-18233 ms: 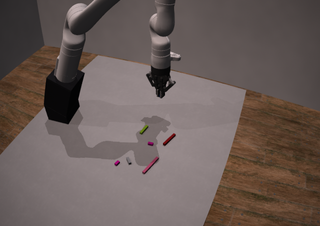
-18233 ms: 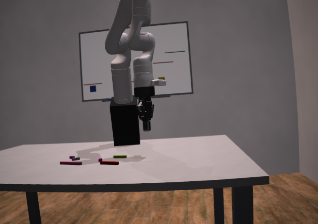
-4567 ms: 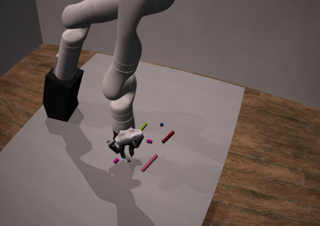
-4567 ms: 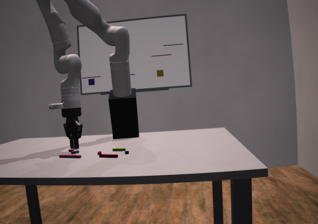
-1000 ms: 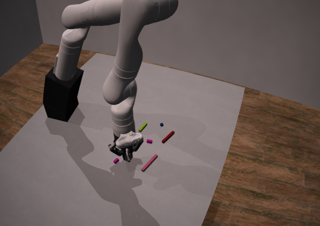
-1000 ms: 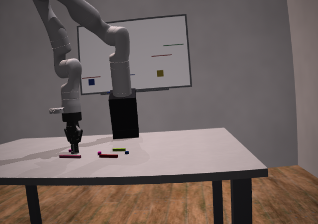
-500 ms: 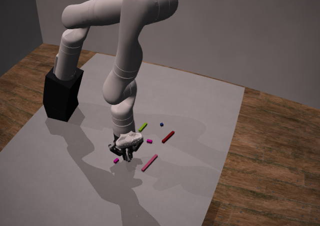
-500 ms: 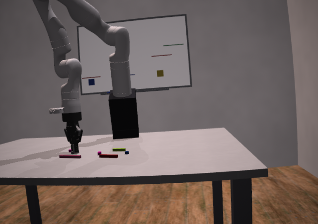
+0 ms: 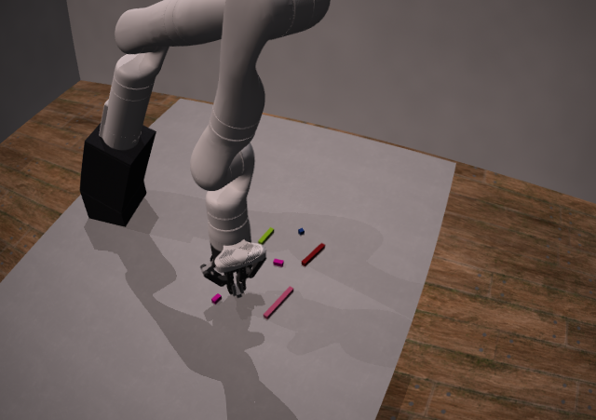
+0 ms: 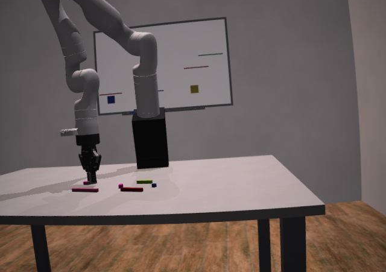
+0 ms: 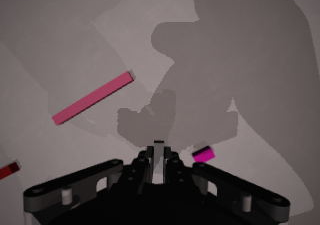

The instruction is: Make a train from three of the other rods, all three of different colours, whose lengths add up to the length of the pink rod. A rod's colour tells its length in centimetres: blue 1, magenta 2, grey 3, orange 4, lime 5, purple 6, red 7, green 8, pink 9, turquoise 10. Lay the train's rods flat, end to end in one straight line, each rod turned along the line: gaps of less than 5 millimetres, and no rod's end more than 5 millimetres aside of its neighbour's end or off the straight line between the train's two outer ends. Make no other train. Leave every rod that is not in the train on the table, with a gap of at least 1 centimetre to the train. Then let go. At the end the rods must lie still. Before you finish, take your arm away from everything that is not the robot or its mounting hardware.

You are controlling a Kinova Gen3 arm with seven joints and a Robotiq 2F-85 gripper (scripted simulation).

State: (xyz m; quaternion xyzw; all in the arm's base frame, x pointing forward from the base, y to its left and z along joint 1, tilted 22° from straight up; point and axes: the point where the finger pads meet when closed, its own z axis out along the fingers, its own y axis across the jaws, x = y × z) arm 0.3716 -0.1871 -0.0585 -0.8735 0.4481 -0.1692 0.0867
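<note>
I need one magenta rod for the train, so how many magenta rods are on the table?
2. One magenta rod lies between the gripper and the red rod. The other lies just beside the gripper's fingertips. The arm may hide more.

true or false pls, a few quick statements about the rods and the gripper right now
1. The gripper is shut on a grey rod. True.
2. Two magenta rods lie on the table. True.
3. The pink rod touches the red rod. False: they lie apart, with bare table between them.
4. The blue rod lies right beside the black pedestal. False: it lies far from it, near the lime rod and the red rod.
5. The lime rod stands upright. False: it lies flat.
</note>
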